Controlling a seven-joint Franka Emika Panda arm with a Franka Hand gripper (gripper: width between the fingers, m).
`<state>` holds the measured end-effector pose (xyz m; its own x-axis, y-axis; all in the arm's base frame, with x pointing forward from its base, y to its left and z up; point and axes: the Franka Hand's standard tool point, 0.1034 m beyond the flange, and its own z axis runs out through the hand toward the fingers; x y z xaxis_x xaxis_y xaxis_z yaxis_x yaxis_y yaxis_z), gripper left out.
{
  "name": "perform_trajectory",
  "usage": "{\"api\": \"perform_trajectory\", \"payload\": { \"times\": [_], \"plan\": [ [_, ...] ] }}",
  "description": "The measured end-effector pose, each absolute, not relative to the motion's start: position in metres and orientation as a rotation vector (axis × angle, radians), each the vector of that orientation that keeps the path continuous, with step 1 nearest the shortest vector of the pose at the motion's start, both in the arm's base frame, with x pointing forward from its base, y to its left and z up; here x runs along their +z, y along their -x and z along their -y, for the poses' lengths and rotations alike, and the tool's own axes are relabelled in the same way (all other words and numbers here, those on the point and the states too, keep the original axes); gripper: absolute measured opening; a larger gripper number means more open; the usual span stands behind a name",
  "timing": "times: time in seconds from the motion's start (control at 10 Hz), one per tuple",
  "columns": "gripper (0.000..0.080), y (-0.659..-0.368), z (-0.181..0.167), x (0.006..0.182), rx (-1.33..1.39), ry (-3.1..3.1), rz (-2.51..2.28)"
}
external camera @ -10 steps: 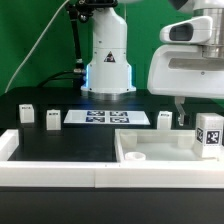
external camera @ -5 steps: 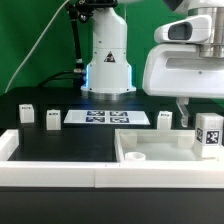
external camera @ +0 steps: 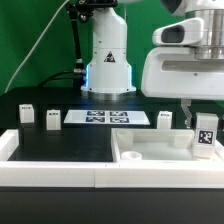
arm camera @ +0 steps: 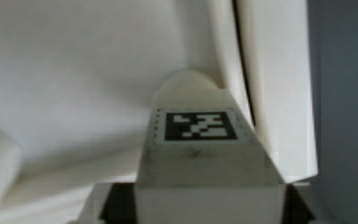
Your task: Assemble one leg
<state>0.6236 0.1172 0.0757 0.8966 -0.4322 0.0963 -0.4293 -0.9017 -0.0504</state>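
Note:
My gripper (external camera: 203, 108) is at the exterior view's right, shut on a leg (external camera: 205, 133), a small white block with a black-and-white tag. It holds the leg upright over the right end of the large white tray-like rimmed piece (external camera: 150, 152). In the wrist view the held leg (arm camera: 201, 150) fills the middle, tag facing the camera, with the tray's white surface (arm camera: 69, 90) behind it. Three more legs stand on the black table: one (external camera: 27, 114) and another (external camera: 53, 119) at the left, one (external camera: 165, 120) near the gripper.
The marker board (external camera: 108, 118) lies flat in front of the arm's white base (external camera: 108, 60). A white wall (external camera: 50, 170) runs along the table's front edge. A round post (external camera: 136, 157) stands inside the tray.
My gripper and the held leg have moved slightly to the exterior view's left, over the tray's right end.

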Motion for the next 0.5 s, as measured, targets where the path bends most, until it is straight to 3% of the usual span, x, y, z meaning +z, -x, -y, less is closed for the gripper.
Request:
{"api": "perform_trajectory", "payload": {
  "times": [0.5],
  "plan": [
    [0.0291, -0.6221, -0.1151, 0.0740, -0.177, 2.522, -1.740]
  ]
}}
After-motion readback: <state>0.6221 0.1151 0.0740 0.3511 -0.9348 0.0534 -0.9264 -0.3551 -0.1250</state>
